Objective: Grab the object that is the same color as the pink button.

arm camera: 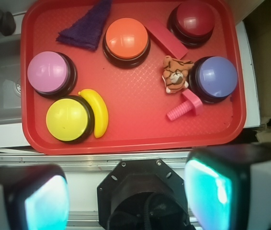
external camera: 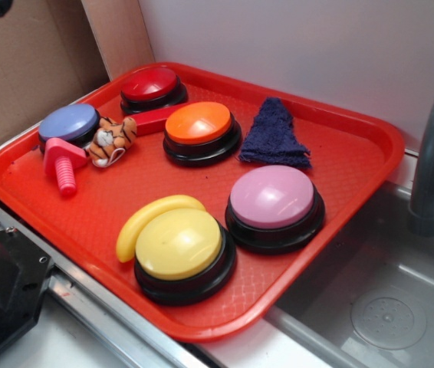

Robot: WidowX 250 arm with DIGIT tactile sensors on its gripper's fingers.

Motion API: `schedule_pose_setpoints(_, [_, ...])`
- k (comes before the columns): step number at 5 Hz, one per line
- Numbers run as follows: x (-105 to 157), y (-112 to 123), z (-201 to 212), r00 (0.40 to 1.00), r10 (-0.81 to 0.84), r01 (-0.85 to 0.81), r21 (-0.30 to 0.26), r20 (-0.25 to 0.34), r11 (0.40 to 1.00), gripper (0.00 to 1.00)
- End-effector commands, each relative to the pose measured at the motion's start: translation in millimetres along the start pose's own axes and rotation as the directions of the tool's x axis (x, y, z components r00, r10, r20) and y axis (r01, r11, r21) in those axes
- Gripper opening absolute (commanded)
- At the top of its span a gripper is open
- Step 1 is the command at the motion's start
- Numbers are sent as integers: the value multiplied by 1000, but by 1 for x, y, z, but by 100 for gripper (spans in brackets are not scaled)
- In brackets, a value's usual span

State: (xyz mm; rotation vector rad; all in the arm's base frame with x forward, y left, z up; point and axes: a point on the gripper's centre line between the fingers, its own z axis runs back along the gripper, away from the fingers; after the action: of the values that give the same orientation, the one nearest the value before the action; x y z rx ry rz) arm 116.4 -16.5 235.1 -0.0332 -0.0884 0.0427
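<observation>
Fingers (arm camera: 47, 203) of mine hang apart and empty, off the red tray's (arm camera: 126, 136) near edge. On it, the pink bolt (arm camera: 184, 106) touches the lavender-blue button (arm camera: 215, 76), across from the pink button (arm camera: 50, 72).

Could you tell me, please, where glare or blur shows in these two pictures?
Exterior view: soft white highlights on the glossy pale pink dome button and the yellow dome button; the small bright pink plastic bolt stays reasonably sharp. Wrist view: the jaws fill the bottom edge, blurred, their pads glowing cyan; the red plastic tray beyond is sharp.
</observation>
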Motion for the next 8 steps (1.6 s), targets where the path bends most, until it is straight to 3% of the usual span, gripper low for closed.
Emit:
schedule_pose_setpoints(1, [0, 0, 0, 1000, 0, 0, 0, 0, 1000, 100])
schedule_pose_setpoints(2, [14, 11, -20, 981, 188, -188, -16, 42, 982, 100])
schedule_pose_setpoints(3, [22, 20, -42, 946, 322, -322, 0, 40, 947, 100])
schedule_pose_setpoints(5, [35, 50, -98, 828, 557, -560, 70, 61, 825, 100])
schedule_pose_setpoints(6, [33, 64, -119, 779, 616, -627, 111, 117, 771, 100])
schedule_pose_setpoints(7, [28, 78, -136, 694, 701, -719, 121, 162, 684, 100])
schedule_pose_setpoints(8, [30, 89, -153, 655, 733, -756, 136, 184, 641, 100])
